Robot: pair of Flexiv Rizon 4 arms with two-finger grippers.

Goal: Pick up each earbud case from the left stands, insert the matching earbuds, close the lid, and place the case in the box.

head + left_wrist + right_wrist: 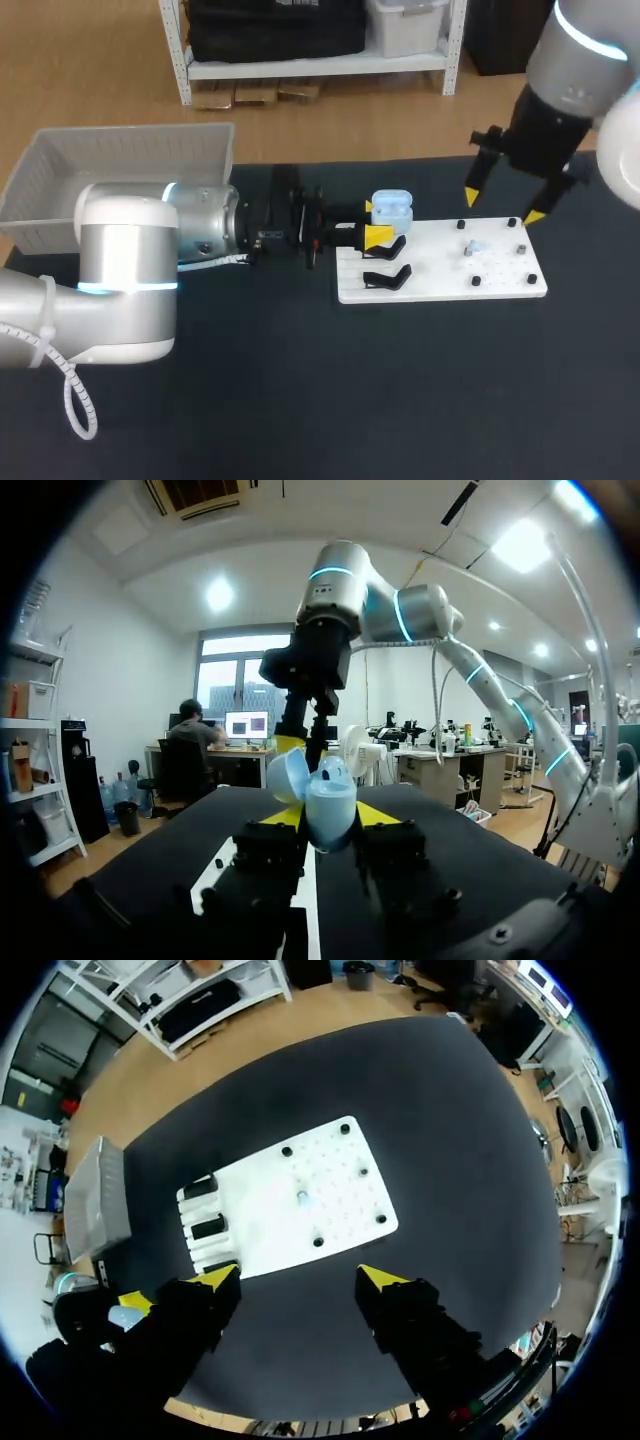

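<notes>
Surface (300, 400): box (130, 150) at its far left corner; board (440, 270) right of centre, well apart from the box. On the board: three stands (387, 277) at its left end, one behind the other; one earbud (476, 247) near its middle. Above the board: earbud case (392, 206), gripped in the left gripper (375, 222) over the far left corner; right gripper (502, 207) spread wide over the far right edge.

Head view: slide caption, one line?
Left gripper holds the open earbud case by the white board; right gripper hovers open above.
</notes>
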